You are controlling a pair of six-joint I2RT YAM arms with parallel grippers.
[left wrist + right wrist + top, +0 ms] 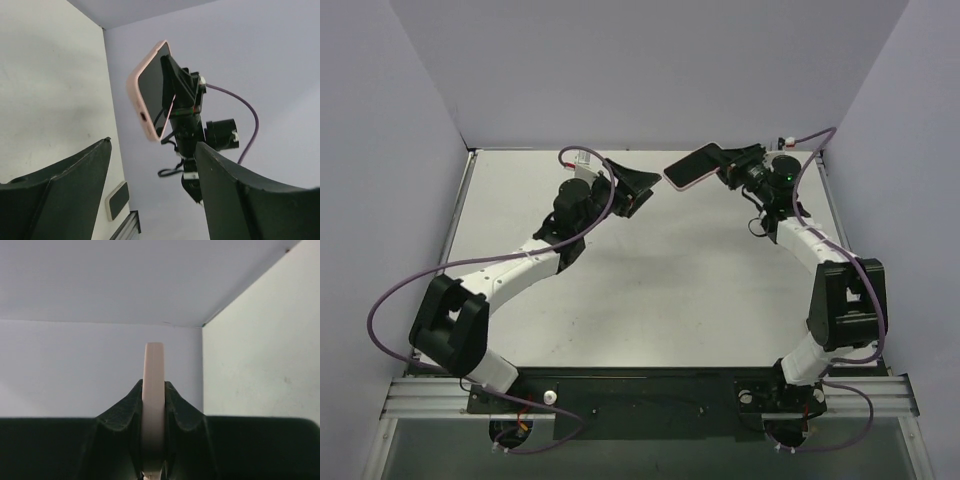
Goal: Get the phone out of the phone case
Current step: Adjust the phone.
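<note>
A phone with a dark screen sits in a pale pink case (pixel 692 166), held in the air over the far middle of the table. My right gripper (pixel 725 160) is shut on its right end. In the right wrist view the case (pixel 154 385) stands edge-on between the two black fingers (pixel 122 412). My left gripper (pixel 638 190) is open and empty, just left of the phone and not touching it. In the left wrist view the cased phone (pixel 150 90) is seen screen-on beyond my spread fingers (pixel 75 185), with the right gripper behind it.
The white table (pixel 650 280) is walled by lilac panels at the back and sides. A small white-rimmed dark rectangle (pixel 118 200) lies near the table's edge in the left wrist view. Purple cables (pixel 390 300) loop beside both arms.
</note>
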